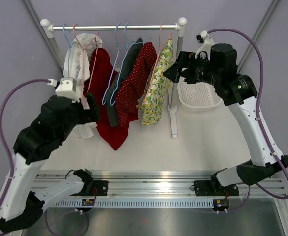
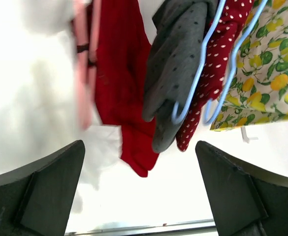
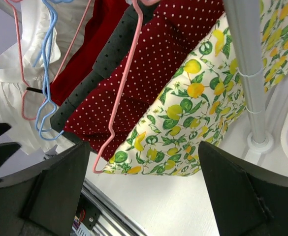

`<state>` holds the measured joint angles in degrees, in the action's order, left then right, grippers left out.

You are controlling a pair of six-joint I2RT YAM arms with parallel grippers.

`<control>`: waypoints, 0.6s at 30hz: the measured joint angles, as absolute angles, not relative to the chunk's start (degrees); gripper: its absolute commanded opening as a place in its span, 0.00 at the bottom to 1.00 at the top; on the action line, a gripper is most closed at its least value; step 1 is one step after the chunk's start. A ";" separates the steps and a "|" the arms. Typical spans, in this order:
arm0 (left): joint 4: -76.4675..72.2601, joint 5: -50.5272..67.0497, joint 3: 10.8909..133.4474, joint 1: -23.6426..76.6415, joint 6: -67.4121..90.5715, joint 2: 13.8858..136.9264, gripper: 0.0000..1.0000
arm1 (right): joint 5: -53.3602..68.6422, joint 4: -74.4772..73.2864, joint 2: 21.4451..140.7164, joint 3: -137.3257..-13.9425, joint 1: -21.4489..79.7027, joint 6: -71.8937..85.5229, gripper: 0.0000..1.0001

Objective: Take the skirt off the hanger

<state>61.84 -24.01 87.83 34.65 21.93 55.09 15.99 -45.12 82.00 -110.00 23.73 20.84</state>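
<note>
Several garments hang on a rail [image 1: 114, 27]: a white one [image 1: 80, 59], a plain red one [image 1: 104, 83], a grey dotted one [image 1: 120, 78], a red polka-dot one [image 1: 136, 78] and a lemon-print skirt [image 1: 157, 83] on a pink hanger [image 3: 119, 93] at the right end. My right gripper [image 1: 169, 73] is open and empty, just right of the lemon skirt [image 3: 193, 113]. My left gripper [image 1: 92, 114] is open and empty, low at the left by the white garment [image 2: 30, 88] and the plain red one [image 2: 126, 88].
A white basket [image 1: 198, 96] lies on the table right of the rack's upright post [image 1: 176, 73]. Blue hangers [image 2: 203, 69] hang in front of the grey and polka-dot garments. The metal rail of the arm bases [image 1: 148, 184] runs along the near edge.
</note>
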 measured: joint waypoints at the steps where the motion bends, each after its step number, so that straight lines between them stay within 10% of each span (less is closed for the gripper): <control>1: 61.56 -24.49 86.52 34.65 21.71 52.34 0.99 | 16.03 -44.18 82.00 -108.66 24.10 20.88 0.99; 18: 47.51 0.25 95.70 34.65 17.54 55.44 0.99 | 12.73 -34.85 69.49 -90.65 26.30 24.47 0.99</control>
<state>47.51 0.25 95.70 34.65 17.54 55.44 12.73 -34.85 69.49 -90.65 26.30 24.47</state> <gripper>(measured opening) 0.987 0.993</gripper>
